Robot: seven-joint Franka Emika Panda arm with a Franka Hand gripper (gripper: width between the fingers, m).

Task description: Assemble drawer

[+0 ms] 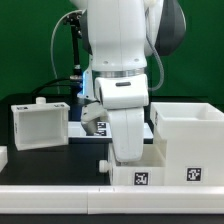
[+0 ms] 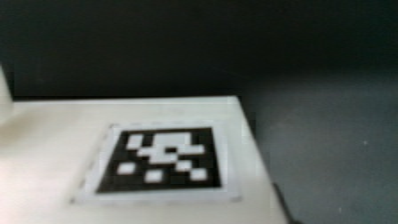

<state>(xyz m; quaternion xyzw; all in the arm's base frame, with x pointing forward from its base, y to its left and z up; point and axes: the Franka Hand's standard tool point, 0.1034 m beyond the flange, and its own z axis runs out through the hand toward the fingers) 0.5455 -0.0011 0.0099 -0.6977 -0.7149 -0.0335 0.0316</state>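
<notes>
The arm (image 1: 120, 60) hangs mid-scene with the gripper (image 1: 130, 155) low over the near tray (image 1: 140, 178). The tray's tagged front sits at the worktop's (image 1: 60, 160) near edge, just beside the casing (image 1: 186, 140) on the exterior view's right. The fingers are hidden, so I can't tell whether they're open or closed. The left tray (image 1: 40, 125) stands well apart, with bare black worktop between. The wrist view shows a tag (image 2: 164, 158) on a white face, edge against dark worktop.
</notes>
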